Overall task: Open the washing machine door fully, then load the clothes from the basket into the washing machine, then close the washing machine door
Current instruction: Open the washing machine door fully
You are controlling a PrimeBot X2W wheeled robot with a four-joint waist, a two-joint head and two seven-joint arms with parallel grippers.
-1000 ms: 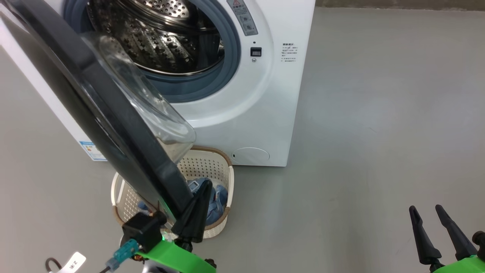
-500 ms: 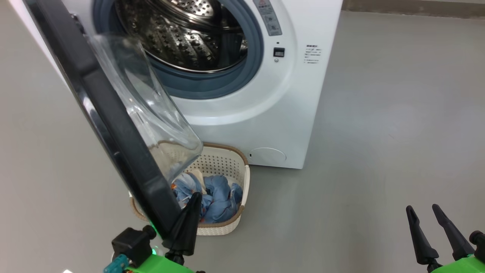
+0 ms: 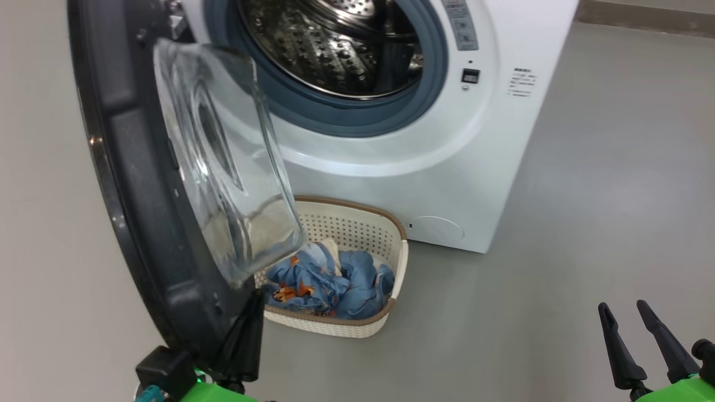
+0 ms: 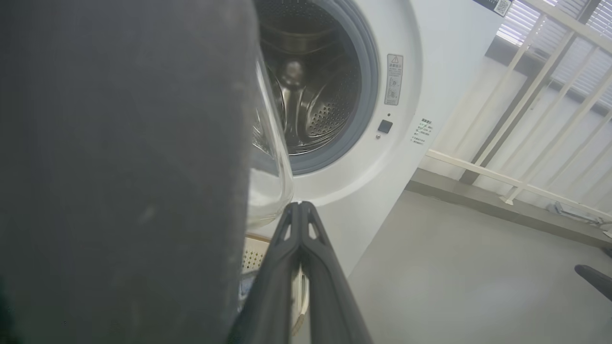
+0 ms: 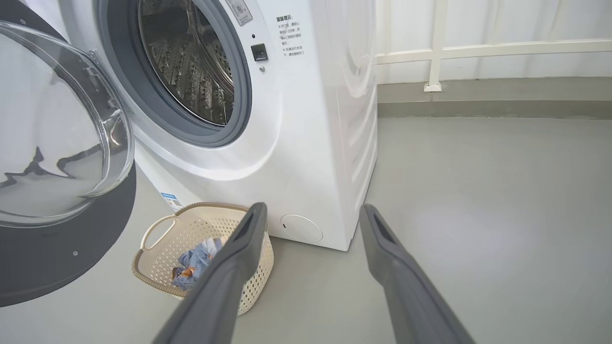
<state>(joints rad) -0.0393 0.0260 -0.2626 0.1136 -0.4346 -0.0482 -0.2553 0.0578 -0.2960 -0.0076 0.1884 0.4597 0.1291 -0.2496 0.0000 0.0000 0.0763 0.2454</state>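
The washing machine [image 3: 424, 162] stands at the top of the head view with its steel drum [image 3: 335, 44] exposed. Its door [image 3: 134, 195] hangs open to the left, the glass bowl [image 3: 223, 167] facing the machine. My left gripper [image 3: 256, 301] is shut and empty, its fingers lying against the inner side of the door's lower rim. In the left wrist view the shut left gripper [image 4: 299, 206] sits just right of the dark door [image 4: 119, 167]. On the floor before the machine sits the basket [image 3: 357, 329], holding the blue clothes [image 3: 329, 279]. My right gripper [image 3: 621, 307] [image 5: 313, 212] is open and empty, at the lower right.
Grey floor spreads to the right of the machine. In the wrist views a white railing [image 4: 526, 95] over a low kerb [image 5: 478, 100] runs behind it. The basket [image 5: 158, 272] with the clothes [image 5: 196, 263] sits under the open door [image 5: 48, 143].
The head camera has shifted. The door has swung wider open to the left with my shut left gripper against its lower rim, uncovering more of the clothes. The right gripper has moved sideways.
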